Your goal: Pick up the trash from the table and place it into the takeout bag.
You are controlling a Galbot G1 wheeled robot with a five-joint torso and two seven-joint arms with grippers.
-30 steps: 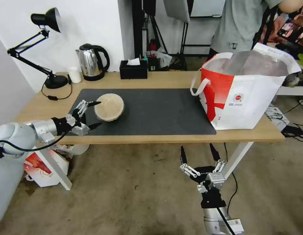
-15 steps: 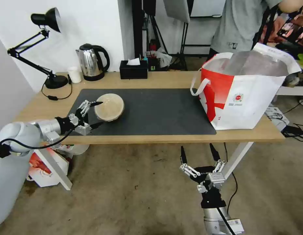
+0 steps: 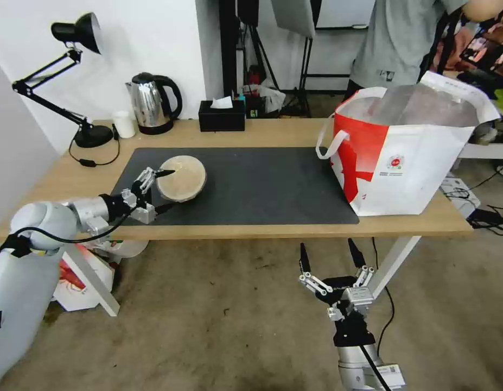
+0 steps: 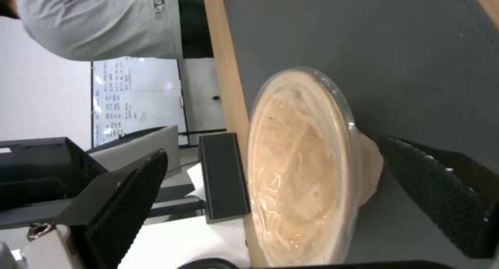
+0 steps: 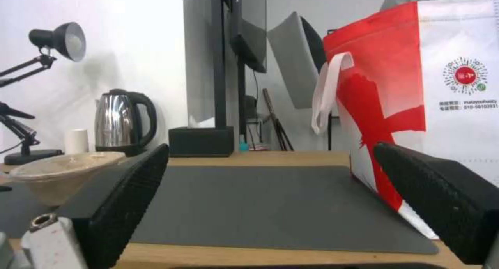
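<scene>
One upright tan bowl between spread left gripper fingers.

My left arm reaches forward, elbow bent, its tool spread wide, fingers parted. My right arm hangs low, tool pointing upward, fingers apart.

We see a shallow tan paper bowl sitting upright on the left part of the dark grey mat covering the long light-wood table, its inside lined with clear crinkled film. At the table's right end stands a large boxy white takeout bag with red panels, open-topped, foil-lined, its white loop handle hanging toward the mat.
</scene>
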